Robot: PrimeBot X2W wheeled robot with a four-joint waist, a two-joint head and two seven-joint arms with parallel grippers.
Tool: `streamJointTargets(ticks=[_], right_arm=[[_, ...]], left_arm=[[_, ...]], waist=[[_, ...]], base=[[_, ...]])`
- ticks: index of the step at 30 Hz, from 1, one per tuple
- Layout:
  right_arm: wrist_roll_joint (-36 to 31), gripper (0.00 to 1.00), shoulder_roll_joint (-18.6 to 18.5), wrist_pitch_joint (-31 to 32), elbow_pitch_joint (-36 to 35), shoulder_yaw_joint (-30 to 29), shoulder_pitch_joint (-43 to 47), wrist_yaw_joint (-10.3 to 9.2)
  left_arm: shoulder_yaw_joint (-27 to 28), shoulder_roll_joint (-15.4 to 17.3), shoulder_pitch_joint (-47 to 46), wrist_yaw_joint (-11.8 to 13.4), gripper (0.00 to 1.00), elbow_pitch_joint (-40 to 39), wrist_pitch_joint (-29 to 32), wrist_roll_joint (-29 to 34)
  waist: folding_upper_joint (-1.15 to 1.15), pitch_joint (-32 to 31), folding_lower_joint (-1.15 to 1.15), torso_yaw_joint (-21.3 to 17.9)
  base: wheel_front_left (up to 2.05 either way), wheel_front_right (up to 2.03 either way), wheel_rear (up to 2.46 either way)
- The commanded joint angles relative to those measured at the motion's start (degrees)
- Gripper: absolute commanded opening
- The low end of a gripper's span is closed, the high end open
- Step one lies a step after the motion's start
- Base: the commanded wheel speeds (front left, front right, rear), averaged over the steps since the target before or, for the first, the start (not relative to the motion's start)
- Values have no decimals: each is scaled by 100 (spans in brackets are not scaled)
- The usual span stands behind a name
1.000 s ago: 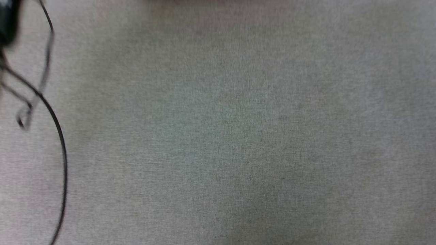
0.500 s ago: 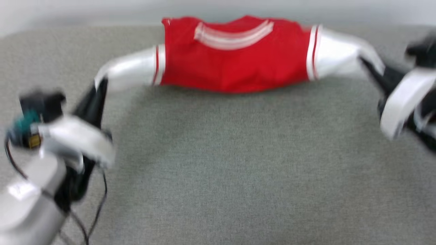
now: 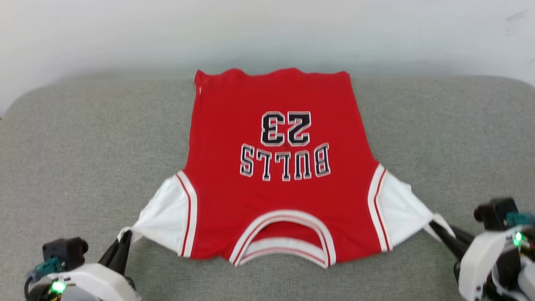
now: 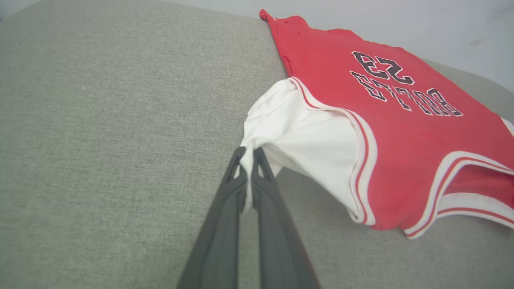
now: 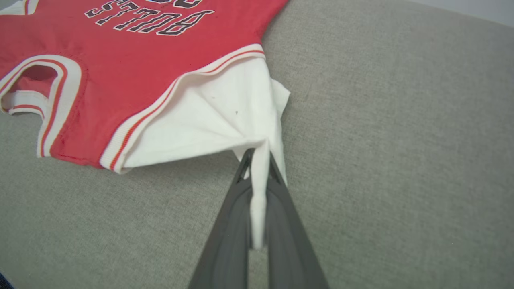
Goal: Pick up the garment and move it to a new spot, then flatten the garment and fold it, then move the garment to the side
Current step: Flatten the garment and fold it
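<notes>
Garment (image 3: 276, 200) print-up on grey cushion (image 3: 83, 146), pale wall (image 3: 267, 29) just behind

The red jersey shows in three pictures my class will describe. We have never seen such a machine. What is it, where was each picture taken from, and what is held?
It is a robot with two arms. One picture comes from a camera on its head, looking down at a grey padded surface. The other two come from cameras on its wrists, each looking along that arm's two dark fingers. The red jersey lies spread out, "BULLS 23" print up, collar nearest the robot. The left gripper is shut on the tip of one white sleeve, the right gripper on the other sleeve; both sleeves are stretched outward.
</notes>
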Motion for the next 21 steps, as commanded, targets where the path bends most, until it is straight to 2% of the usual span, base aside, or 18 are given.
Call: streamJointTargets(ticks=[1, 8, 13, 20, 21], right_arm=[[-22, 0, 23, -60, -28, -91, 301, -6], [-123, 0, 31, 35, -234, -448, 1334, -7], [-249, 0, 49, 189, -305, -718, 2006, -9], [-347, 0, 313, 364, -428, -1181, 2561, -8], [-351, 24, 383, 316, -441, -1315, 2574, -9]], left_arm=[[43, 10, 197, 74, 0, -13, -43, -43], [227, 133, 1046, 256, 0, -175, -66, -261], [397, 64, 1612, 354, 0, -275, -89, -375], [483, -151, 1923, 399, 0, -416, -98, -239], [481, -181, 1920, 391, 0, -428, -99, -211]], waist=[[0, -149, 2, -20], [0, -371, 2, -116], [0, -501, 2, -113], [0, -591, 2, -40], [0, -590, 2, -32]], base=[[0, 0, 0], [0, 0, 0], [0, 0, 0], [0, 0, 0], [0, 0, 0]])
